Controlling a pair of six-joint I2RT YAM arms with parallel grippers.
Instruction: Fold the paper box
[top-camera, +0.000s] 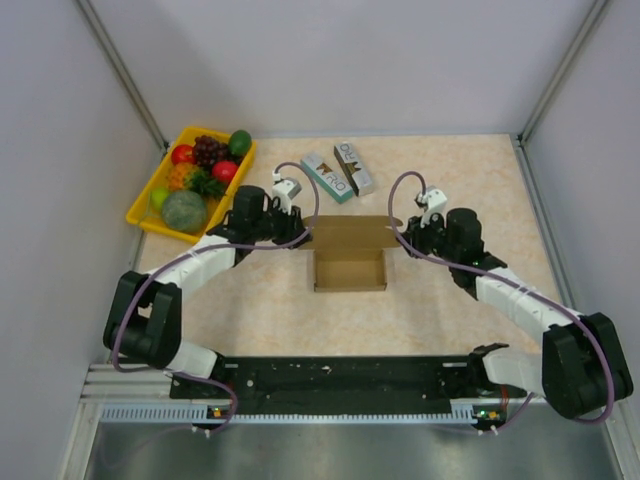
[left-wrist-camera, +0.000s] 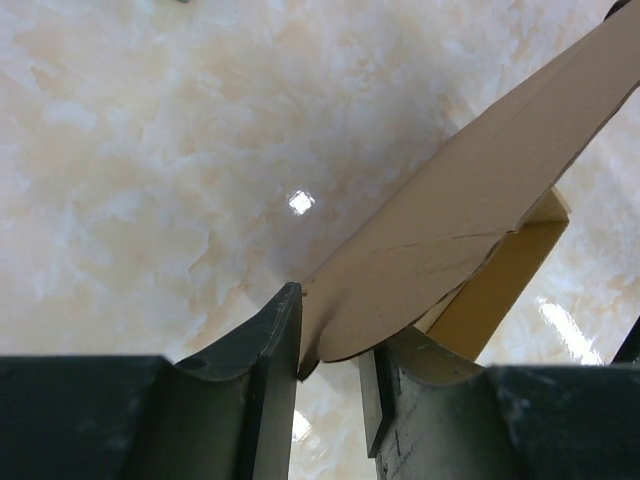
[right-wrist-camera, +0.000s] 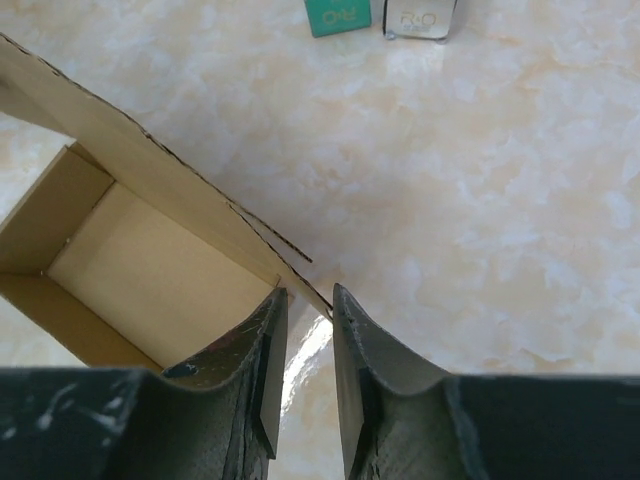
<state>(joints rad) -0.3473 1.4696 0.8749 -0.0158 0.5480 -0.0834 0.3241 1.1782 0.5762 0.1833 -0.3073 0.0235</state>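
Brown cardboard lies at both sets of fingertips.

Left wrist view: the left gripper (left-wrist-camera: 332, 335) has its jaws partway apart. The rounded end tab of the paper box (left-wrist-camera: 450, 210) lies between the fingers (left-wrist-camera: 270, 350). It rests against the inner face of the finger on the left of the view and passes behind the other one. Cannot tell whether it is pinched or only lying in the gap.

Right wrist view: the right gripper (right-wrist-camera: 308, 295) has its jaws a narrow gap apart, and the table (right-wrist-camera: 480, 220) shines through between them. The corner of the box's long flap (right-wrist-camera: 150, 165) reaches the mouth of that gap and meets the tip of the finger on the right of the view. No cardboard sits deeper in. The open tray of the box lies just left of the fingers.

Top view: the box is at mid-table, tray upward on the near side and flap along the far side. One gripper is at each end of the flap, left at the left end and right at the right end.

Further back and apart from the box, a teal printed box (top-camera: 327, 177) and a brown-white box (top-camera: 354, 167) lie side by side. At the far left is a yellow tray (top-camera: 150, 222) of fruit.
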